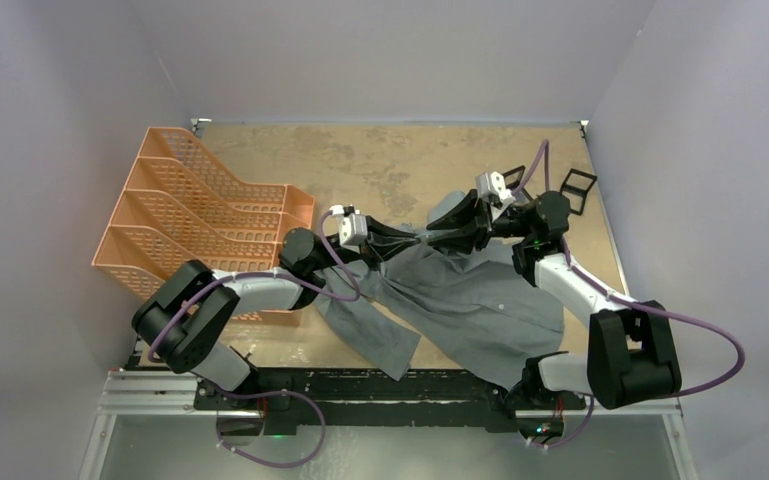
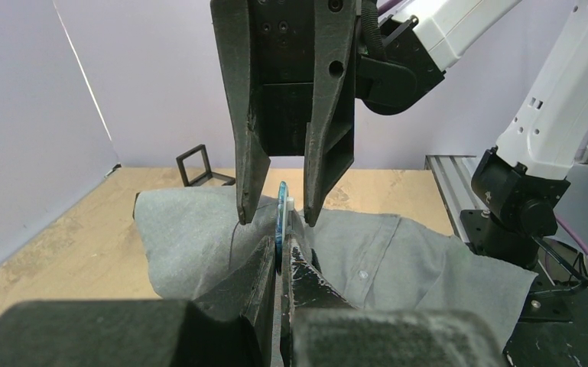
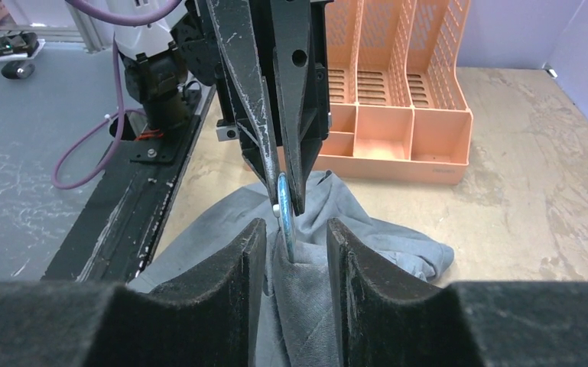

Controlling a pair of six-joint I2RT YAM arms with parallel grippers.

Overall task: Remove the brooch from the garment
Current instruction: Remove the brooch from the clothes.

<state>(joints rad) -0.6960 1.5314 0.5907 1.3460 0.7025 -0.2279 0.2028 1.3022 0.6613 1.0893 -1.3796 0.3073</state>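
Note:
The grey garment [image 1: 480,300] lies rumpled between the two arms, with one fold pulled up into a ridge [image 3: 306,290]. A flat blue brooch [image 2: 281,200] stands edge-on at the top of that ridge, still stuck in the cloth [image 3: 286,238]. My left gripper [image 2: 281,246] is shut on the brooch; in the right wrist view it [image 3: 284,205] comes down from above and pinches the disc. My right gripper [image 3: 296,227] is open, one finger on each side of the ridge just below the brooch. From the left wrist, its fingertips [image 2: 246,214] hang on either side of the disc.
An orange multi-slot file rack [image 1: 190,220] stands at the left, also behind the left arm in the right wrist view [image 3: 397,92]. Small black wire frames [image 1: 580,190] sit at the back right. The black base rail [image 1: 360,385] runs along the near edge.

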